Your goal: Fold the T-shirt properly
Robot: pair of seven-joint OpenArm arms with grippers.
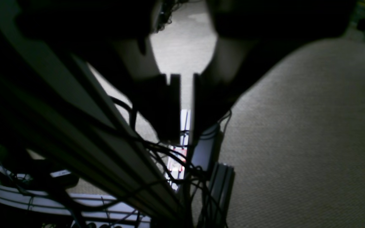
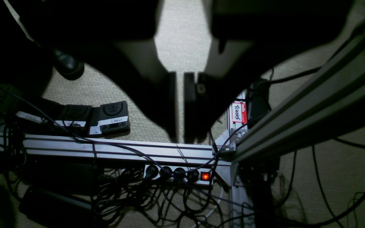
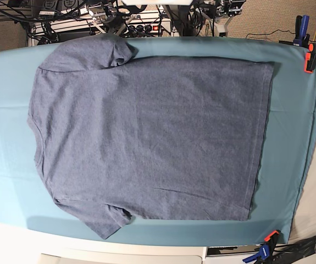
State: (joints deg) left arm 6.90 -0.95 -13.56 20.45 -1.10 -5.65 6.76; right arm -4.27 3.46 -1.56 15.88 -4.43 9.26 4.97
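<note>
The T-shirt (image 3: 147,132) lies spread flat on the teal table cloth (image 3: 289,110), plain slate-blue side up. Its collar points left and its hem right. One sleeve sits at the top left with its edge slightly turned over, the other at the bottom left. Both grippers show at the top edge of the base view. In the left wrist view my left gripper (image 1: 185,139) hangs over the carpet beside the table frame, its jaws almost together and empty. My right gripper (image 2: 180,139) likewise points down at the floor, jaws nearly touching, holding nothing.
Orange and blue clamps pin the cloth at the top right (image 3: 310,58) and bottom right (image 3: 267,239). Below the grippers are aluminium frame rails (image 2: 296,107), tangled cables and a power strip (image 2: 176,173) on the carpet (image 1: 296,142).
</note>
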